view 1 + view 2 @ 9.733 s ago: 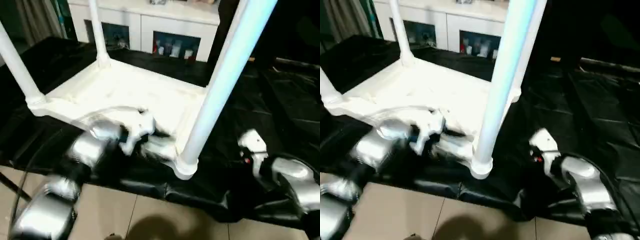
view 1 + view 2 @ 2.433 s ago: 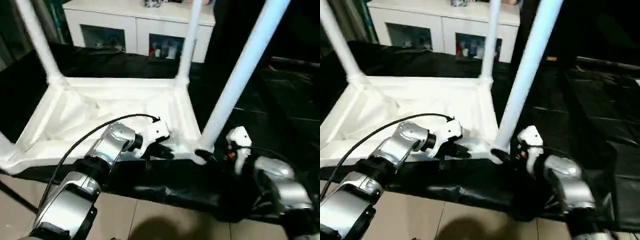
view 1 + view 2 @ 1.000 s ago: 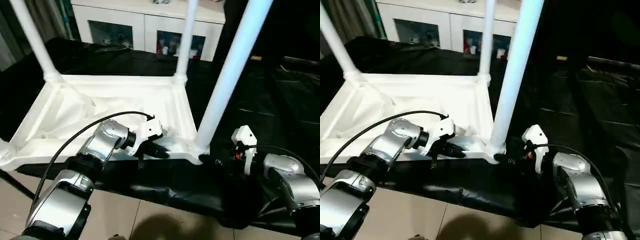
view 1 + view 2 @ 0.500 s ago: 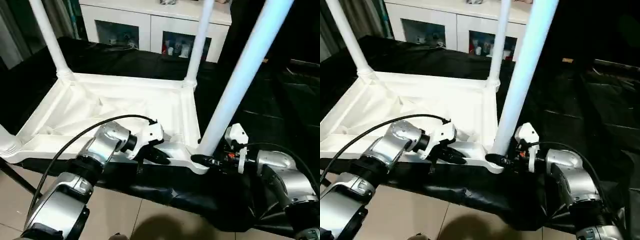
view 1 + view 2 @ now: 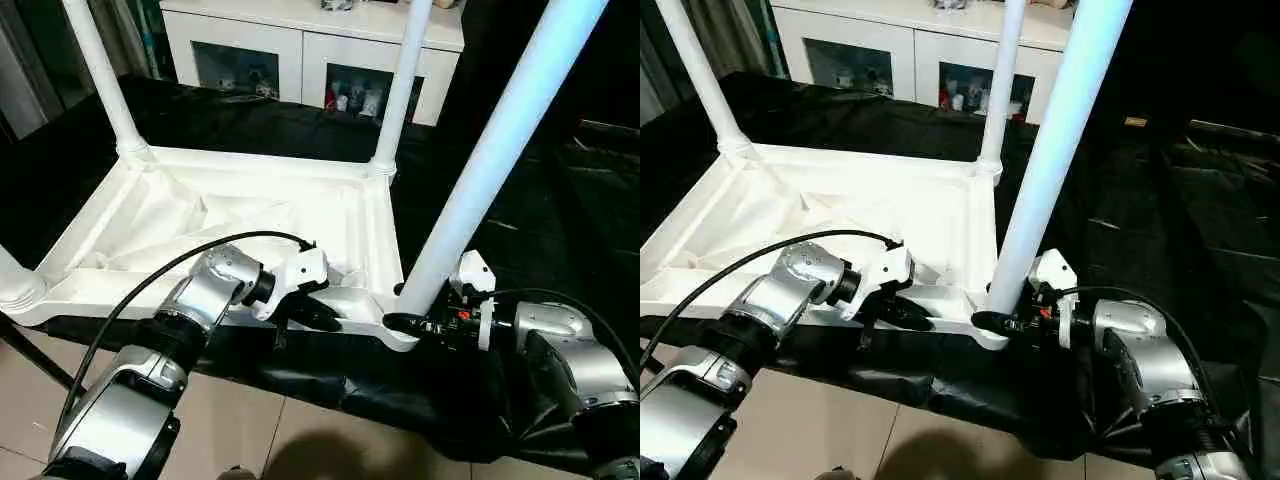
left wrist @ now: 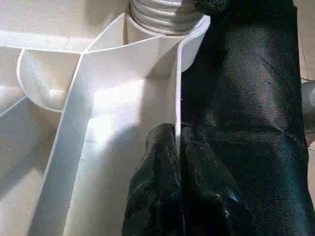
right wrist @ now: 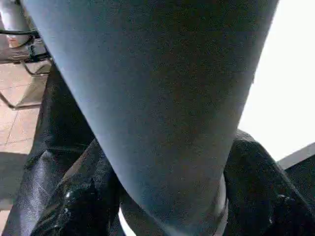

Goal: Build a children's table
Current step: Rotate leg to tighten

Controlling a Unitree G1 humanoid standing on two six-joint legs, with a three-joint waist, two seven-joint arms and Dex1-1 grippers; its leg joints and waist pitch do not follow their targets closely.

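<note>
The children's table (image 5: pixel 250 215) lies upside down on the black-covered work table (image 5: pixel 560 200), with its white legs standing up. My left gripper (image 5: pixel 325 315) is shut on the thin near rim (image 6: pixel 176 88) of the top, one finger (image 6: pixel 157 162) inside the rim and one outside. My right gripper (image 5: pixel 405 320) reaches in from the right at the near right corner socket. Its fingers (image 7: pixel 81 196) press on either side of the base of the near right leg (image 5: pixel 490 150). Two more legs (image 5: pixel 405 85) rise at the far corners.
A white cabinet with glass doors (image 5: pixel 300 50) stands behind the work table. The near edge of the work table drops to a tiled floor (image 5: pixel 230 440). A black cable (image 5: pixel 150 285) loops over my left forearm. Black cover stretches to the right of the leg.
My right gripper's fingers have closed in around the base of the near right leg. The left gripper keeps its hold on the rim. The view has shifted slightly.
</note>
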